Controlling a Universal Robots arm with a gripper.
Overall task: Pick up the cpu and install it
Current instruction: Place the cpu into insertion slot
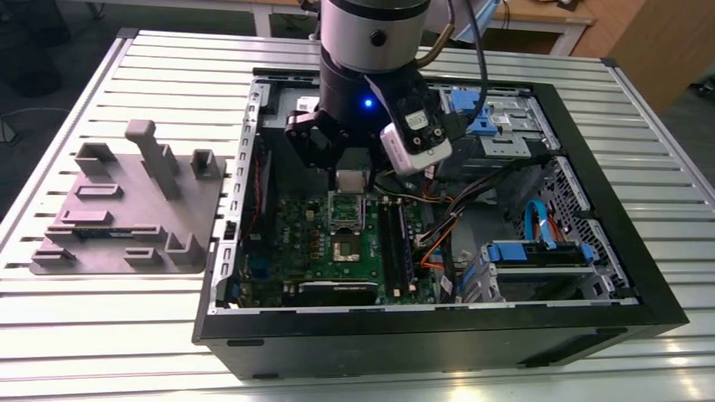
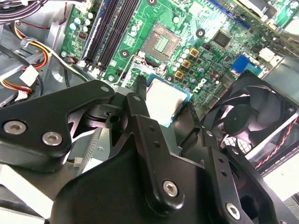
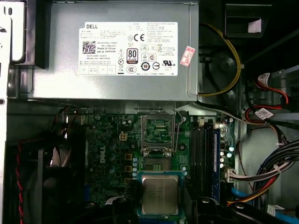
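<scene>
While I hung inside the open black computer case [image 1: 447,339], my black gripper [image 1: 351,179] had its jaws drawn in narrow on the cpu [image 3: 160,193] – a small flat square chip with a shiny silver metal top and a pale rim – with one finger [image 3: 124,206] against each of two opposite edges. I held the chip level and clear above the long green circuit board [image 2: 219,60]. Its open square socket [image 2: 161,44] lay near, though I could not tell whether I was squarely over it. A big grey metal box with a white label [image 3: 60,70] sat along the board's edge, and a black fan [image 2: 254,119] stood close by. Outside the case, on the exterior view's left, a grey moulded holder [image 1: 123,209] rested on the slatted metal table [image 1: 67,335].
</scene>
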